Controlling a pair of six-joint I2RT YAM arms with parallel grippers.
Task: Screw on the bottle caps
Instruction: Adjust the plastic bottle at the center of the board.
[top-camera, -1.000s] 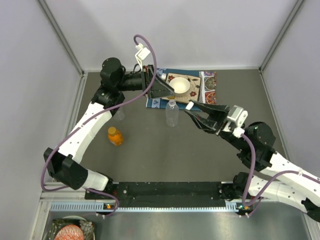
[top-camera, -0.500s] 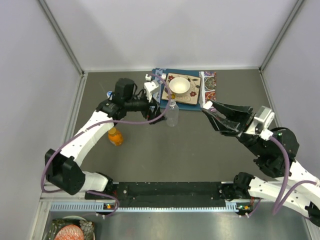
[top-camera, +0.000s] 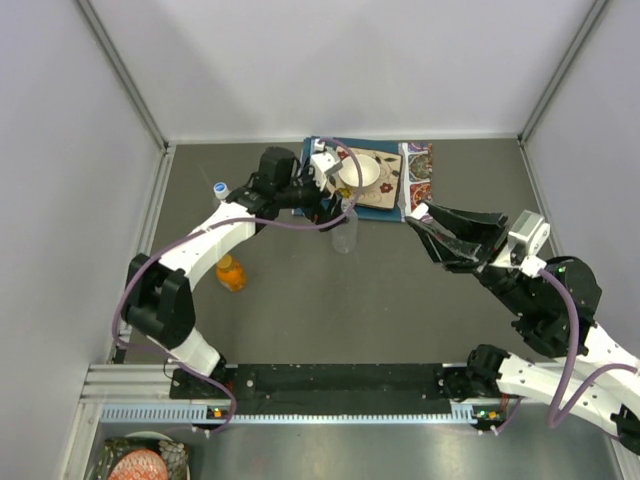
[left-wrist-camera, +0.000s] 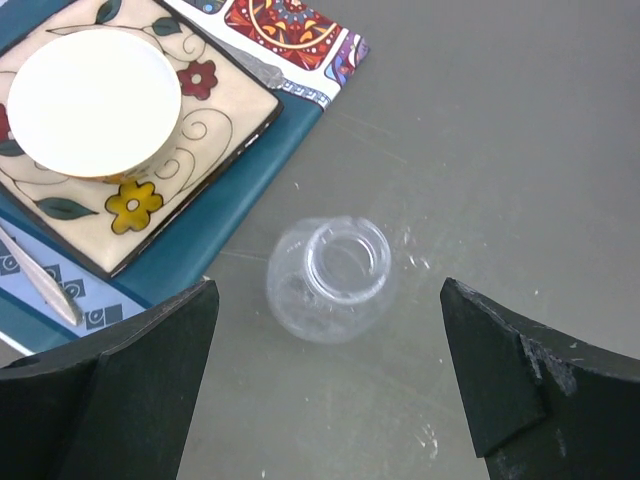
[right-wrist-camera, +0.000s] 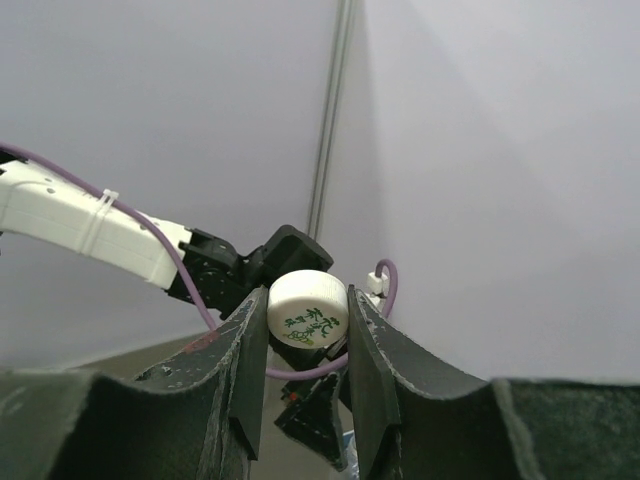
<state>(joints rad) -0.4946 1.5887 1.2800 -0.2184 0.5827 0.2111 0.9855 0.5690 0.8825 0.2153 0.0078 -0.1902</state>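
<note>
A clear uncapped bottle (top-camera: 344, 230) stands upright in front of the placemat. In the left wrist view its open mouth (left-wrist-camera: 347, 262) lies between my fingers, seen from above. My left gripper (top-camera: 331, 202) is open just above and beside the bottle top, touching nothing (left-wrist-camera: 328, 292). My right gripper (top-camera: 418, 213) is shut on a white cap (right-wrist-camera: 307, 308) with green print and holds it in the air to the right of the bottle. A second clear bottle with a blue-and-white cap (top-camera: 220, 189) stands at the left, partly behind my left arm. The squat orange bottle (top-camera: 231, 272) stands capped.
A white bowl (top-camera: 358, 172) sits on a patterned square plate (left-wrist-camera: 215, 140) on a blue placemat (top-camera: 415, 165) at the back. A metal utensil (left-wrist-camera: 45, 290) lies beside the plate. Grey walls enclose the table on three sides.
My left gripper came down from over the placemat to the clear bottle's top. My right gripper drew back to the right with the cap, then held still.
</note>
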